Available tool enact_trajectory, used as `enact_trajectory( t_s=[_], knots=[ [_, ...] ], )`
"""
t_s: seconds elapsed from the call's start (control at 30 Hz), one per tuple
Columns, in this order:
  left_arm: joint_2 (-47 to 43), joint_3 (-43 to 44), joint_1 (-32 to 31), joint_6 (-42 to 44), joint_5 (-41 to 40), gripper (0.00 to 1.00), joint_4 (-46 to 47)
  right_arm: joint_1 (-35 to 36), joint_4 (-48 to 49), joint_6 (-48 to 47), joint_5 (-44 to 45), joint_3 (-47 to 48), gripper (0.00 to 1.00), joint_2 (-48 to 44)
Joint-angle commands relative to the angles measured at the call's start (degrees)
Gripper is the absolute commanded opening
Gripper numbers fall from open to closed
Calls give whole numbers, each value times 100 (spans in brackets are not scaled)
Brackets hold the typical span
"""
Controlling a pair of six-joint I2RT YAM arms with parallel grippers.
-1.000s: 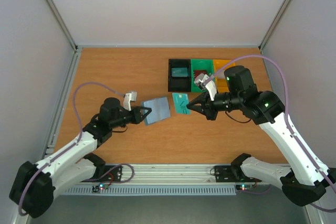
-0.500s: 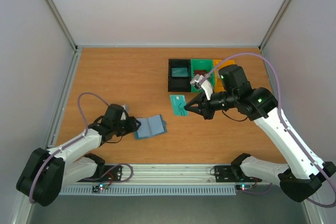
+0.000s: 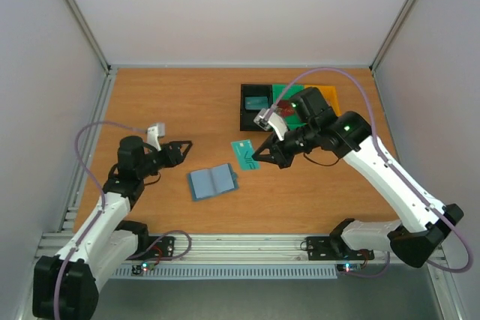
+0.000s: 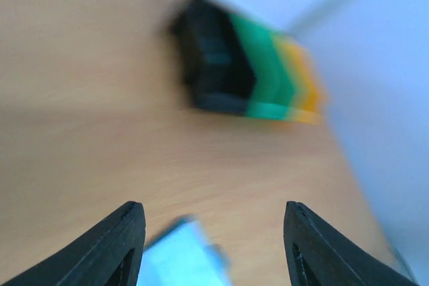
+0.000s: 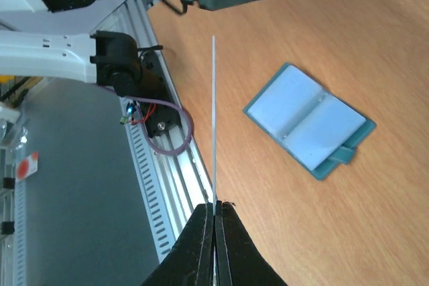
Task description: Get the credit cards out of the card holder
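Note:
The card holder (image 3: 212, 181) lies open and flat on the table, blue-grey with paler blue pockets (image 5: 305, 122); it shows only as a blur at the bottom of the left wrist view (image 4: 181, 256). My left gripper (image 3: 184, 151) hangs open to the left of the holder, apart from it, with nothing between its fingers (image 4: 127, 232). My right gripper (image 3: 262, 157) is shut on a teal credit card (image 3: 244, 153), held above the table to the upper right of the holder. In the right wrist view the card shows edge-on as a thin line (image 5: 214, 118).
A black bin (image 3: 256, 106), a green bin (image 3: 283, 95) and a yellow bin (image 3: 328, 95) stand in a row at the back, behind the right arm. The black one holds something teal. The table's metal rail (image 5: 167, 159) runs along the near edge.
My left gripper has let go of the card holder, opened and drawn back to the left. The holder now lies open on the table. My right gripper has moved left with the card.

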Motion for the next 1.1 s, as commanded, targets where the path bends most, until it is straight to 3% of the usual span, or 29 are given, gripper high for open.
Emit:
enact_trajectory(
  t_s=[0.0,0.03,0.1,0.17,0.27,0.33,0.57,0.73,0.93,0.97,1.0,1.07],
  knots=[
    [-123,518,-200,1407,4734,56,2834,482,-404,-343,437,439,1,368],
    [-95,689,-288,1556,5121,55,2473,638,-461,-399,575,511,1,467],
    [-51,1186,-415,2572,5779,55,907,992,-576,-524,854,662,1,664],
    [-65,1627,-618,3859,5808,57,-718,1307,-686,-615,1095,827,1,865],
    [-30,1894,-1013,4273,5516,60,-1446,1522,-752,-737,1050,1060,1,1162],
    [49,1976,-1302,4373,5239,57,-1619,1629,-815,-833,947,1233,1,1334],
    [154,2078,-1568,4560,5125,30,-1909,1762,-930,-1027,965,1493,1,1542],
    [189,2089,-1737,4173,4728,1,-1603,1806,-907,-1132,885,1558,1,1639],
    [115,1965,-1737,3690,4142,0,-1561,1807,-779,-1260,1105,1559,1,1548],
    [150,1925,-1737,3108,3932,0,-1245,1807,-711,-1227,1369,1545,3,1480],
    [175,1856,-1737,2712,3706,0,-952,1802,-584,-1160,1711,1494,13,1399],
    [139,1791,-1725,1780,2996,0,-644,1799,-157,-1017,2725,1264,39,1125]
  ],
)
